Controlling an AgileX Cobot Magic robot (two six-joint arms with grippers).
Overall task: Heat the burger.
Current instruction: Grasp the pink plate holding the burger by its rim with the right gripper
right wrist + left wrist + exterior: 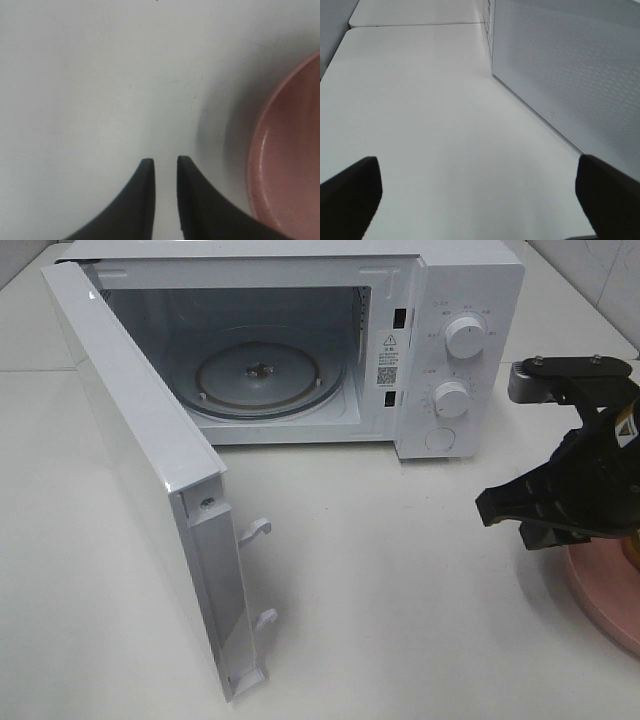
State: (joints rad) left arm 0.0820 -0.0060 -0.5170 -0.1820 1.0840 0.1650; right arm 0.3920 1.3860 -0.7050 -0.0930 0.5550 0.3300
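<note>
The pink plate [605,595] lies at the right edge of the table and also shows in the right wrist view [290,150]. Only a golden-brown sliver at the frame edge [632,550] shows on it, so I cannot tell whether it is the burger. My right gripper [487,508] hovers just left of the plate, its jaws nearly together with a thin gap and nothing between them [164,162]. My left gripper [480,200] is wide open and empty over bare table beside the microwave door's outer face [570,75]. It is out of the high view.
The white microwave [450,300] stands at the back with its door [130,460] swung fully open toward the front left. Its glass turntable [265,375] has nothing on it. Two dials [466,337] are on its right panel.
</note>
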